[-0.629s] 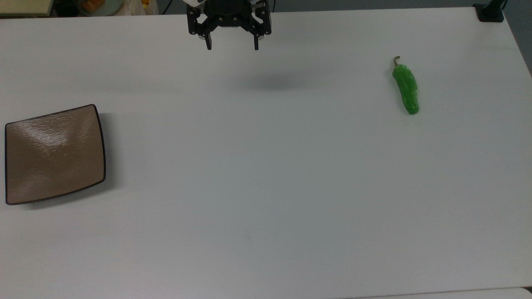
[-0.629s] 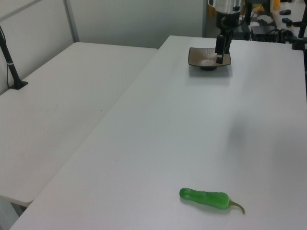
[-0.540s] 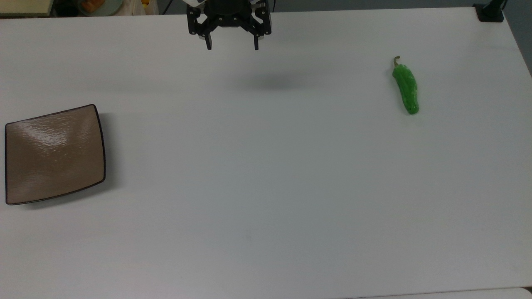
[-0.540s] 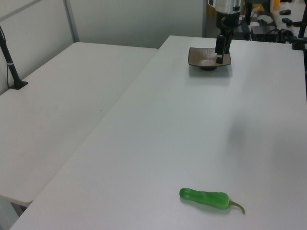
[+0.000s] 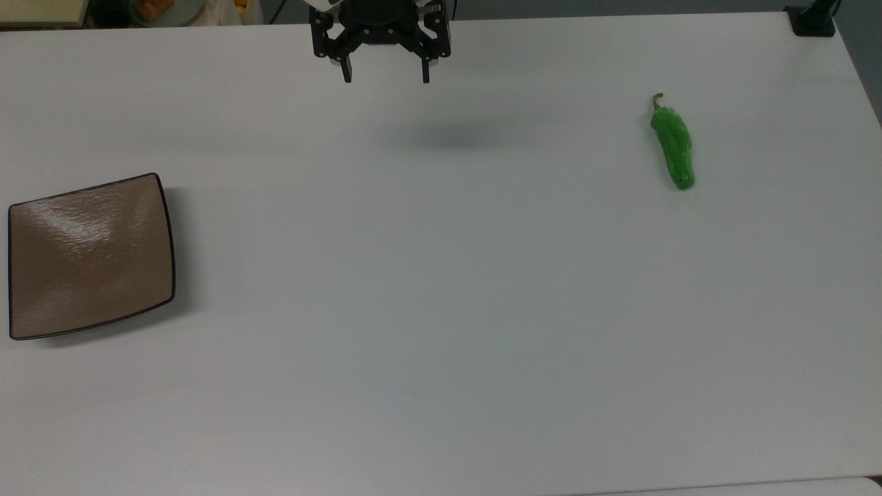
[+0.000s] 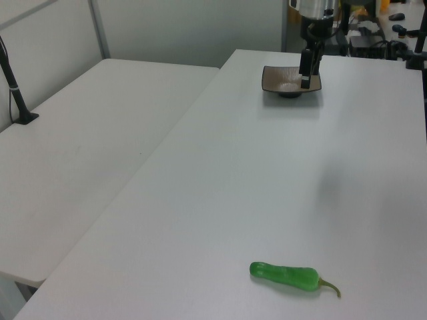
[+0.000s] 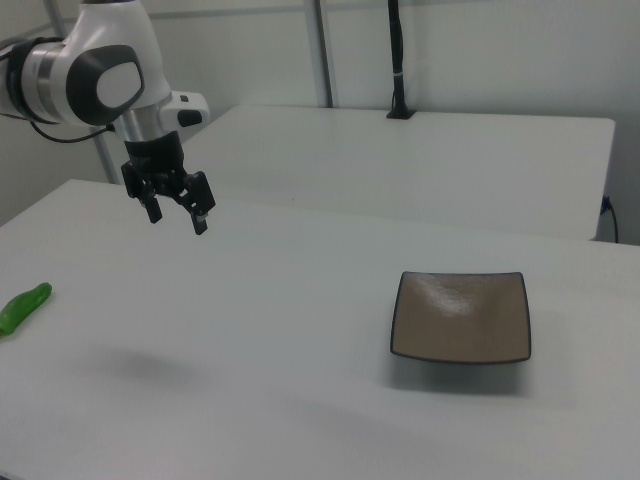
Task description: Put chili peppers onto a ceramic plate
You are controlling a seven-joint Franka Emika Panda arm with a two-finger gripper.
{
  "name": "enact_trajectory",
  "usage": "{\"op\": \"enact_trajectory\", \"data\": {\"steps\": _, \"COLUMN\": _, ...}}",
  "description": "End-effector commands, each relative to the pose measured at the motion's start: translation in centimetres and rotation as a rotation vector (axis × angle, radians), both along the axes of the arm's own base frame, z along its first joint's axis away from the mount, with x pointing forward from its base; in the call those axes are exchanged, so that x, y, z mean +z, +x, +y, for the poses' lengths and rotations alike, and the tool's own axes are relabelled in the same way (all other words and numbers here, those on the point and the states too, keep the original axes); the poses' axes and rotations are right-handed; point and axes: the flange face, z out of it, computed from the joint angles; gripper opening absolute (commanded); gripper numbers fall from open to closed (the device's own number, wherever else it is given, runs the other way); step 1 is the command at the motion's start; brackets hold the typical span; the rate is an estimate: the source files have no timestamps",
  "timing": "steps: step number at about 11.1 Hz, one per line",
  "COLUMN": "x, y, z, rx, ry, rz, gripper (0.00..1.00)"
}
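Top view: gripper (image 5: 385,80) at the upper edge of the white table (image 5: 441,289), fingers spread wide with nothing between them, its shadow on the table just below. Chili pepper (image 5: 673,147) lies flat toward the top view's right, stem end pointing to the far edge, well apart from the gripper. Ceramic plate (image 5: 89,255) sits at the top view's left edge, bare.

Left view: pepper (image 6: 285,275) in the foreground near the bottom, stem toward the left view's right. Plate (image 6: 280,79) at the far end of the table; gripper (image 6: 306,72) hangs in front of it.

Right view: gripper (image 7: 175,217) held above the table, fingers apart, empty. Pepper (image 7: 22,307) at the right view's left edge. Plate (image 7: 462,316) toward the right view's right, empty.
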Motion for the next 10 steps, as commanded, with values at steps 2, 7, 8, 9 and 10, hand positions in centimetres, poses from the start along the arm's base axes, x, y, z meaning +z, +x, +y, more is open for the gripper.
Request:
{"op": "enact_trajectory", "data": {"steps": 2, "x": -0.1, "y": -0.5, "z": 0.4, "rx": 0.008, "ry": 0.006, "rz": 0.001, "gripper": 1.0}}
{"op": "enact_trajectory", "data": {"steps": 7, "x": -0.4, "y": -0.5, "z": 1.0, "rx": 0.007, "ry": 0.016, "rz": 0.007, "gripper": 1.0}}
{"op": "enact_trajectory", "data": {"steps": 8, "x": -0.5, "y": -0.5, "z": 1.2, "rx": 0.002, "ry": 0.018, "rz": 0.007, "gripper": 1.0}}
{"op": "enact_trajectory", "data": {"steps": 9, "x": -0.8, "y": -0.5, "z": 1.7, "rx": 0.0, "ry": 0.021, "rz": 0.013, "gripper": 1.0}}
{"op": "enact_trajectory", "data": {"steps": 10, "x": -1.1, "y": -0.7, "z": 3.1, "rx": -0.001, "ry": 0.022, "rz": 0.02, "gripper": 1.0}}
